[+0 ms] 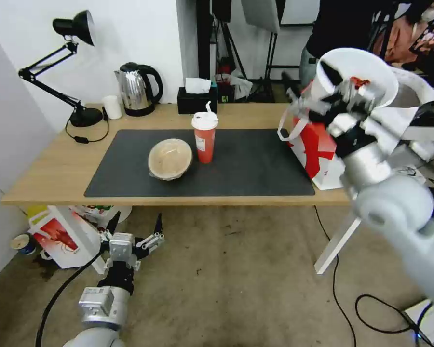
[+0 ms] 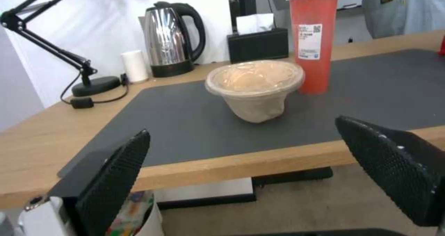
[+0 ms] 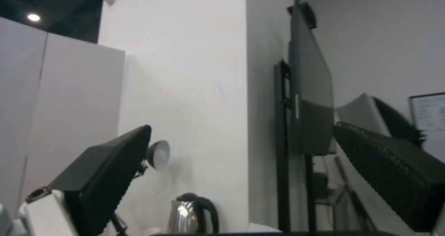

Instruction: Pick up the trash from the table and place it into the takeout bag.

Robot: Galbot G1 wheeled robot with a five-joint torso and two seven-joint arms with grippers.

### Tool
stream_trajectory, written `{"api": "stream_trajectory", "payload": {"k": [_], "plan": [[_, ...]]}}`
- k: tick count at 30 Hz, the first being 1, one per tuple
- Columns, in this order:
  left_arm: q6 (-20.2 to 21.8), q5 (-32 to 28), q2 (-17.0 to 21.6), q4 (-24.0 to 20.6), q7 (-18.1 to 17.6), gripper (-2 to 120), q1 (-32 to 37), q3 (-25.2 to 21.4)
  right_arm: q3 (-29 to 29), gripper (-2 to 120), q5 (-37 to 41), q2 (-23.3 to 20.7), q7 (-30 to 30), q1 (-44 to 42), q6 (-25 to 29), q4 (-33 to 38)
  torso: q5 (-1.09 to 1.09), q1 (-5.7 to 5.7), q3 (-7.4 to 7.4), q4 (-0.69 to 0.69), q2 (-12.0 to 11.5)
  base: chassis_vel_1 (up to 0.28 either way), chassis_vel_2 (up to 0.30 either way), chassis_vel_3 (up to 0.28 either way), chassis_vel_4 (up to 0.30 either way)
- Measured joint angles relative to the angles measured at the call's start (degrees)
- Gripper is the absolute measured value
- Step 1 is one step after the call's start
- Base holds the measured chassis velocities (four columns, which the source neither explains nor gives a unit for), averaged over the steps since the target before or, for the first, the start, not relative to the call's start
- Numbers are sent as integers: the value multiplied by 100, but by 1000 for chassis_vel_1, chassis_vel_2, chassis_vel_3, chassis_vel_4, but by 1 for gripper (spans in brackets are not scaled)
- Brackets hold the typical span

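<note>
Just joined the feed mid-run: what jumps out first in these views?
The large white bowl with red scraps rests behind the raised right tool, in the top of the takeout bag at the table's right end. The red cup and tan bowl sit side by side on the grey mat. The left tool hangs open, low before the table's front edge.

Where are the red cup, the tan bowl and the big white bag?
red cup (image 1: 205, 143), head view, on its red side wall.
tan bowl (image 1: 169, 159), head view, on its covered top.
big white bag (image 1: 318, 144), head view, on its red patch.
</note>
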Motion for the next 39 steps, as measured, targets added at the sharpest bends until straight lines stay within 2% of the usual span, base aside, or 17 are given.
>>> {"api": "stream_trajectory", "payload": {"k": [3, 4, 5, 7, 9, 15, 18, 19, 23, 25, 27, 39], "plan": [[0, 0, -1, 0, 1, 100, 0, 0, 179, 100, -625, 445, -30, -734, 118, 202, -3, 0, 0, -1, 0, 0, 0, 0, 0], [0, 0, -1, 0, 1, 100, 0, 0, 179, 100, -625, 445, -30, -734, 118, 202, -3, 0, 0, -1, 0, 0, 0, 0, 0], [0, 0, 0, 0, 0, 100, 0, 0, 199, 100, -836, 626, -83, -1009, 171, 271, 2, 0, 0, -2, 0, 0, 0, 0, 0], [0, 0, -2, 0, -1, 100, -1, 0, 218, 100, -1257, 1000, -251, -1473, 325, 358, -5, 0, -1, 1, 0, 0, 0, 0, 0], [0, 0, 0, 0, 0, 100, 0, -1, 213, 100, -1692, 1410, -462, -1870, 514, 416, -2, 0, 0, -1, 0, 0, 0, 0, 0], [0, 0, -1, 0, 0, 100, 0, 0, 115, 100, -2215, 1892, -558, -2433, 736, 578, -2, 0, 0, 1, 0, 0, 0, 0, 0], [0, 0, 0, 0, 0, 100, 0, 0, 52, 100, -2762, 2179, -523, -2867, 1127, 618, -1, 0, 0, 0, 0, 0, 0, 0, 0], [0, 0, 0, 0, 0, 100, 0, 0, 52, 100, -2762, 2179, -523, -2867, 1127, 618, -1, 0, 0, 0, 0, 0, 0, 0, 0], [0, 0, -1, 0, 0, 100, 0, 0, 21, 100, -3214, 2591, -495, -3334, 1672, 548, -1, 0, 0, 0, 0, 0, 0, 0, 0], [0, 0, -1, 0, -1, 100, 0, 0, 21, 100, -3226, 2609, -493, -3348, 1697, 540, -1, 0, 0, 0, 1, 0, 0, 0, 0], [0, 0, 0, 0, -1, 100, 0, 0, 22, 100, -3333, 2774, -479, -3458, 1947, 453, -1, 0, 0, 0, 0, 0, 0, 0, 0], [0, 0, -1, 0, -1, 100, 0, 0, 39, 100, -3676, 3051, -386, -3696, 2325, 371, -1, 1, 0, 0, 0, 0, 0, 0, 0]]}}
